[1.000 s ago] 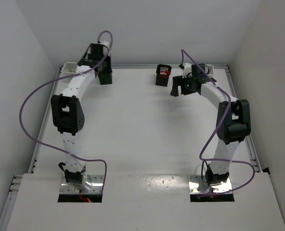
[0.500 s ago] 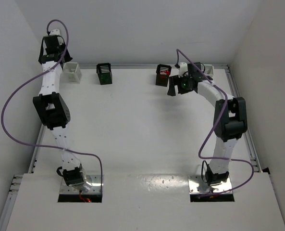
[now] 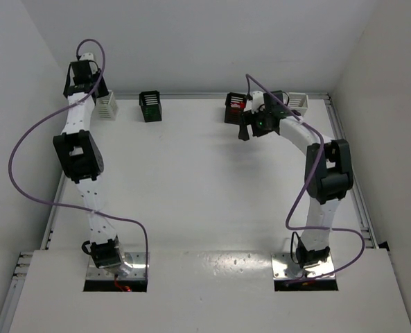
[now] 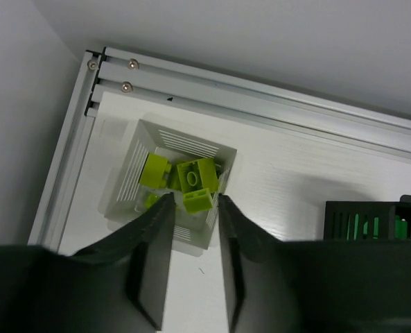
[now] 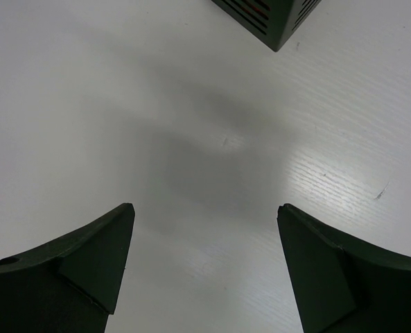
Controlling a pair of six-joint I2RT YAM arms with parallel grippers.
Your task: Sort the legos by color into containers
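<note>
My left gripper (image 4: 191, 199) hangs over the far-left white bin (image 4: 125, 187), which holds several yellow-green legos (image 4: 195, 173). Its jaws stand a little apart. One yellow-green lego (image 4: 198, 201) shows between the tips with a gap on each side. In the top view this gripper (image 3: 94, 92) is by that white bin (image 3: 108, 105). My right gripper (image 5: 204, 222) is wide open and empty over bare table, just in front of the black bin (image 5: 267, 17) with red legos. In the top view it (image 3: 245, 129) is beside that bin (image 3: 233, 109).
A second black bin (image 3: 150, 106) with green legos stands right of the left white bin and shows at the left wrist view's right edge (image 4: 364, 220). A second white bin (image 3: 299, 102) stands at the far right. A metal rail (image 4: 260, 94) runs along the back wall.
My left arm has swung from over the green black bin to the far-left white bin. My right gripper has moved a little left, in front of the red bin.
</note>
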